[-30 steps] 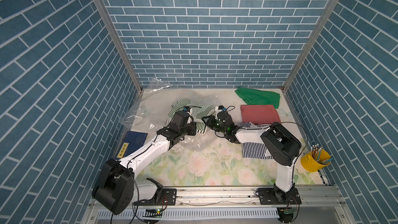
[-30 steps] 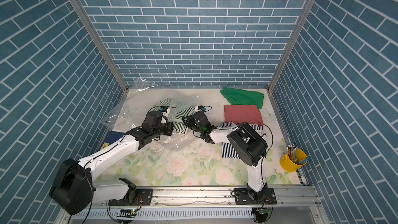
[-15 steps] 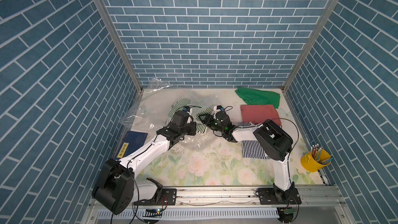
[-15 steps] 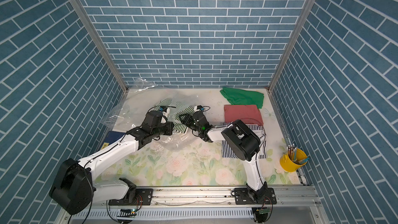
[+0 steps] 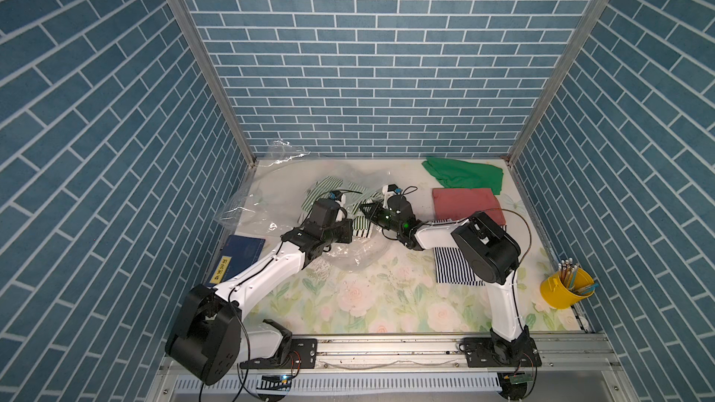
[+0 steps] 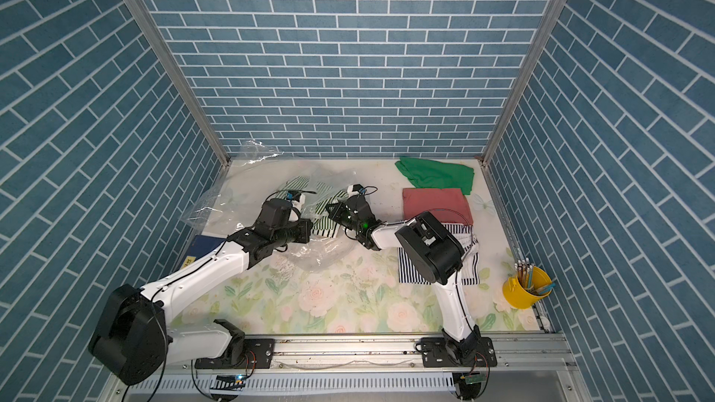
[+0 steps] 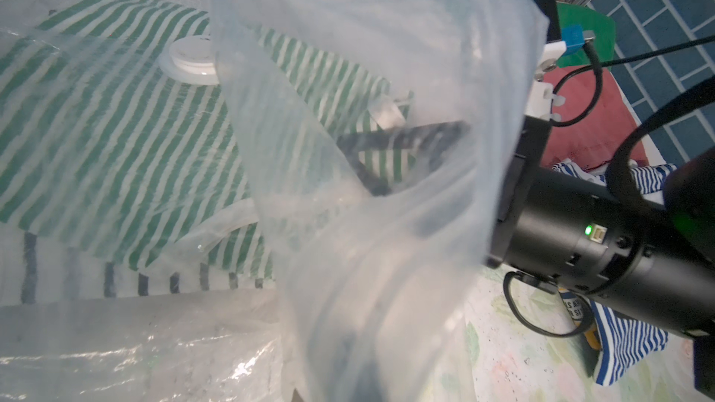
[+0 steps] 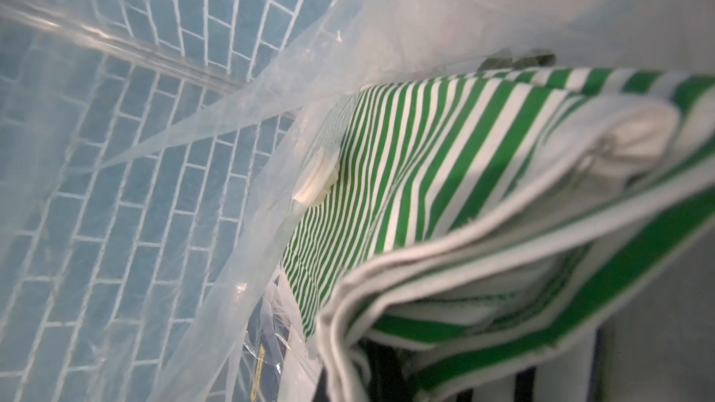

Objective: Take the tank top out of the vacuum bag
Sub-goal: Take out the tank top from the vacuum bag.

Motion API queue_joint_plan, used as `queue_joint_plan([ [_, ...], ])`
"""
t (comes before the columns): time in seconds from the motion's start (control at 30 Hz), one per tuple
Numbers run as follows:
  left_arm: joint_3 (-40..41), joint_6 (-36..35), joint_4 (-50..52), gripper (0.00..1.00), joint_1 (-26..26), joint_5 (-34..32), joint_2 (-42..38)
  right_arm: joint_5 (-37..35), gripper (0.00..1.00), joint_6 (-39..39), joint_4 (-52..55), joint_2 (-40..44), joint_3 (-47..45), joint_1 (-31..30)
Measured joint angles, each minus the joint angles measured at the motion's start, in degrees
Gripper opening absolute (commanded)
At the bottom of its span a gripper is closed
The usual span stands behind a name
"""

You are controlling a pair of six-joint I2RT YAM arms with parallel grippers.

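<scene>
Left wrist view looks up a sheet of clear film from the vacuum bag (image 7: 367, 71). The closed left gripper (image 5: 343, 232) pinches that film and holds it raised, I judge to prop the bag's mouth open like a tunnel. In both top views the left arm (image 5: 263, 272) stretches from the seven o'clock corner of the table (image 5: 387, 303) toward the middle, forearm low, tool pointing toward three o'clock.

The bag sprawls crumpled over the ten o'clock quarter. Its round white valve (image 7: 191, 59) lies over the green-and-white striped tank top (image 7: 96, 129), which is inside the bag, just toward twelve o'clock from the table's centre.

At three o'clock of the left gripper, the right gripper (image 5: 367, 212) reaches into the mouth, pointing toward nine o'clock. The right arm (image 5: 437, 232) is folded, its elbow high above a navy striped garment (image 5: 452, 268). Its jaws are closed on a bunched edge of the tank top, seen folded close in the right wrist view. That hold looks set for a pull toward three o'clock while the left gripper anchors the bag.
</scene>
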State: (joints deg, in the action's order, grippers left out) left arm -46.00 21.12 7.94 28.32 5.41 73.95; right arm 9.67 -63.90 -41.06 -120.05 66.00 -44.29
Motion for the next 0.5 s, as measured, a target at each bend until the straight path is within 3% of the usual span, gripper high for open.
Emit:
queue_joint_plan([
  [0.5,0.7,0.1,-0.5,0.0,-0.7,-0.2,0.6,-0.2,0.0,2.5,15.8,18.2,-8.3,0.0],
])
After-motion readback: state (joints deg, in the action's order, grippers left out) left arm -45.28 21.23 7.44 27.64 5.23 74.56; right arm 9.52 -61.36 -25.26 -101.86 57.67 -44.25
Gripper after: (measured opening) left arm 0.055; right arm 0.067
